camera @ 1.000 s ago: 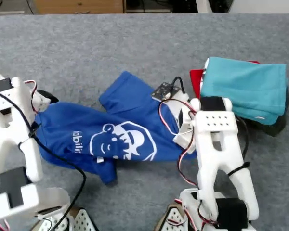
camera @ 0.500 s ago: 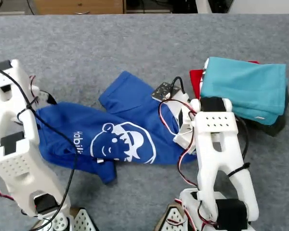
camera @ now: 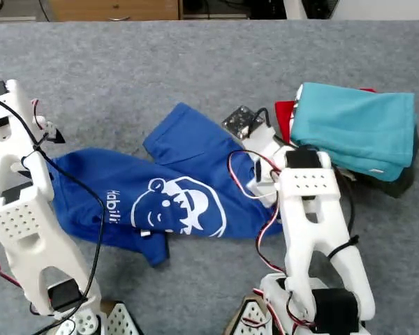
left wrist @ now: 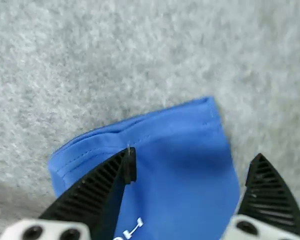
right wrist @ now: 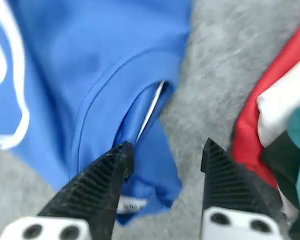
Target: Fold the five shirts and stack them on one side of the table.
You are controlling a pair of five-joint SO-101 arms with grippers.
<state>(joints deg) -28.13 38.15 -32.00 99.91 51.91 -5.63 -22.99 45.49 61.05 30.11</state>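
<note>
Closing the left jaws, apart over the blue shirt (camera: 188,150) hem (left wrist: 140,125) at 9 o'clock, or right jaws, apart over its collar (right wrist: 150,107), may pinch one layer.

This looks like a robotics lab or maker's workroom, not a home. The table (camera: 195,63) is covered edge to edge in grey felt-like cloth. The left arm (camera: 24,216) at 8 o'clock and the right arm (camera: 314,230) at 5 o'clock are white plastic builds with rows of screw holes, loose wires (camera: 101,223) and a bare circuit board (camera: 239,121). Beyond the table, at 11 o'clock, runs a wooden cabinet front (camera: 112,8). Dark items, too cropped to identify, sit at 12 to 1 o'clock.
</note>
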